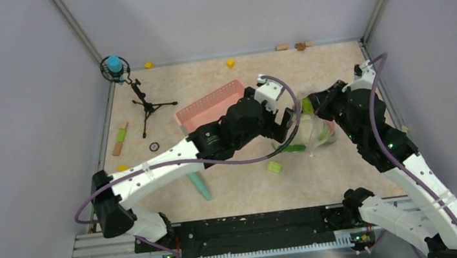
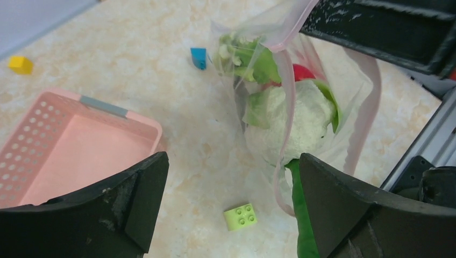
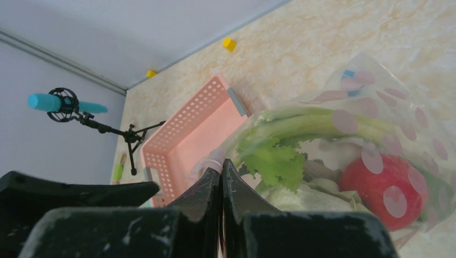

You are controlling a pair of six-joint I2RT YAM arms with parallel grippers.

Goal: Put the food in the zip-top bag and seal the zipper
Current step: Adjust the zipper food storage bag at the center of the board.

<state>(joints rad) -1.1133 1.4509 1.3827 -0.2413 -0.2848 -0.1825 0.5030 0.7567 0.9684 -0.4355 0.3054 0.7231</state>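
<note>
The zip-top bag lies mid-table with most of the food inside, but a long green vegetable sticks out of its mouth. In the left wrist view I see the white cauliflower, the red tomato and leafy greens through the plastic of the bag. In the right wrist view the leek and the tomato show inside it. My right gripper is shut on the pinkish zipper at the bag's mouth and holds it up. My left gripper is open and empty beside the bag, its right finger close to the zipper.
The pink basket stands left of the bag, behind my left gripper. A lime block lies between the left fingers on the table. A teal stick lies near the left arm. A tripod stand is at back left.
</note>
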